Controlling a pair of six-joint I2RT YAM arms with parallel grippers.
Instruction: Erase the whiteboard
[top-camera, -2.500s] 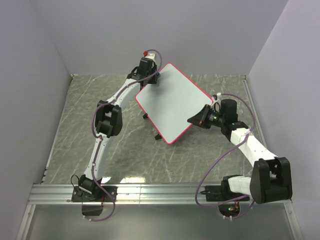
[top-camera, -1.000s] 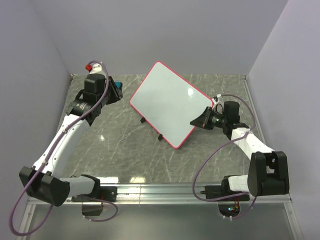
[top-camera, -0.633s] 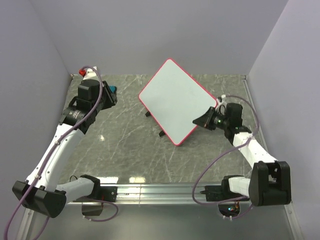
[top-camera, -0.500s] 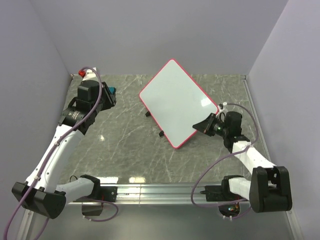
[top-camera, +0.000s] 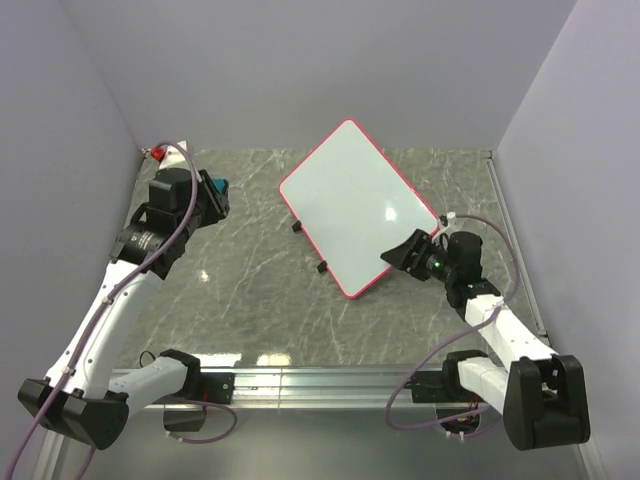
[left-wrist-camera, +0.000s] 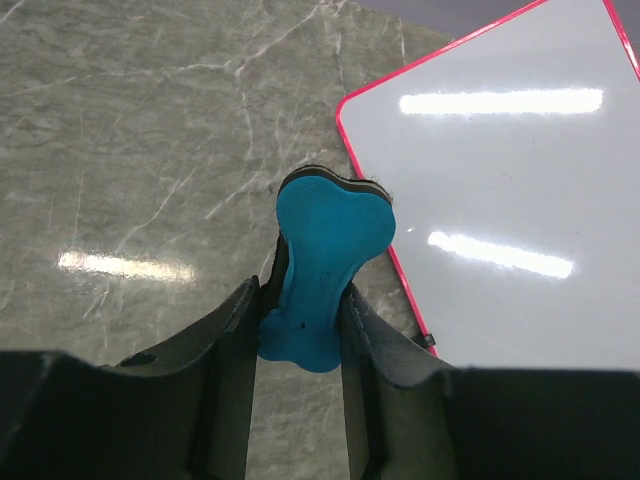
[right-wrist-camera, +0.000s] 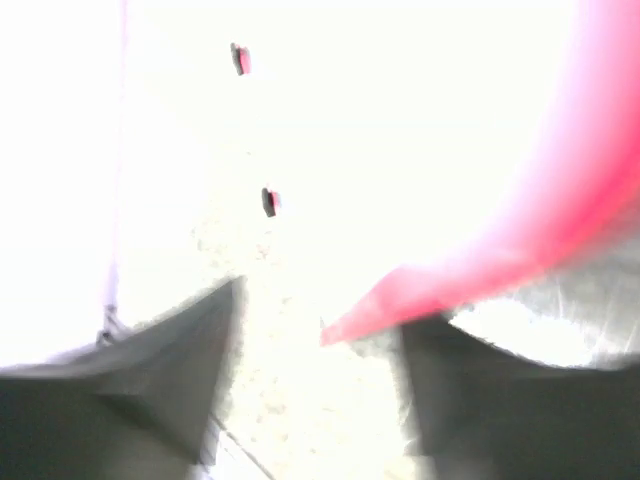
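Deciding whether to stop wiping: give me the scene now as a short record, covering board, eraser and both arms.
whiteboard: on the table, far centre, turned diagonally; surface white, no marks seen, only light glare
feet: two black ones show under the board's left edge
eraser: blue, held over the table, well left of the board, not touching it
left gripper: jaws shut on the eraser
right gripper: at the board's near-right edge, jaws apart, red rim between them; wrist view washed out, contact unclear
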